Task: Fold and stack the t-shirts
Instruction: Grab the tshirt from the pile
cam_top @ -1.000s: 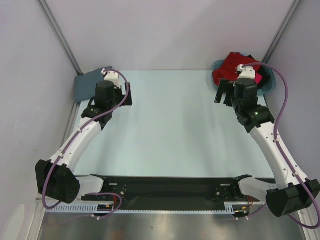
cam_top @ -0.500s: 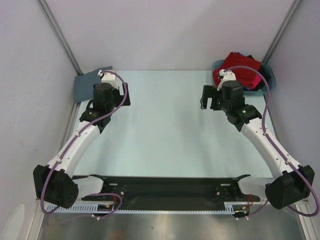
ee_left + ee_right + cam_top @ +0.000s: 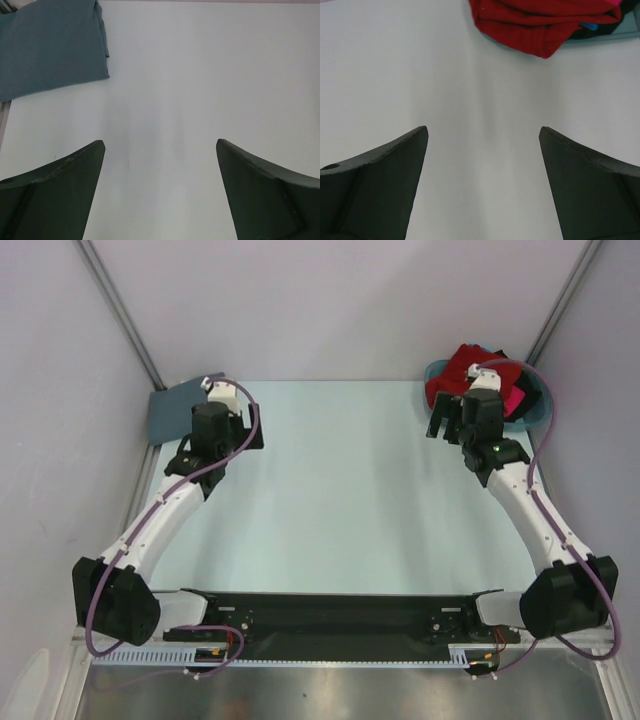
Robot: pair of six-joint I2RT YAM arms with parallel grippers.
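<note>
Top external: right hand (image 3: 483,131), released and empty, back beside the red t-shirt (image 3: 465,370); left hand (image 3: 160,145) likewise released

Robotics lab cell: white panels (image 3: 330,300) on metal struts (image 3: 118,310) box in a pale counter (image 3: 340,500); left arm (image 3: 160,515) and right arm (image 3: 530,505) bolted to a black plate (image 3: 340,625) at bottom.

A smooth, pale mint-green desk (image 3: 340,500) fills the middle of the overhead frame. At the top rises a plain lilac-grey back wall (image 3: 340,300), flanked by a matching left side panel (image 3: 50,440) and right side panel (image 3: 605,440). A thin grey metal post (image 3: 120,315) slants through the upper left, and a second grey post (image 3: 565,305) through the upper right. A brushed steel strip (image 3: 330,695) crosses the bottom edge. The light is soft and even, with only faint shadows.
</note>
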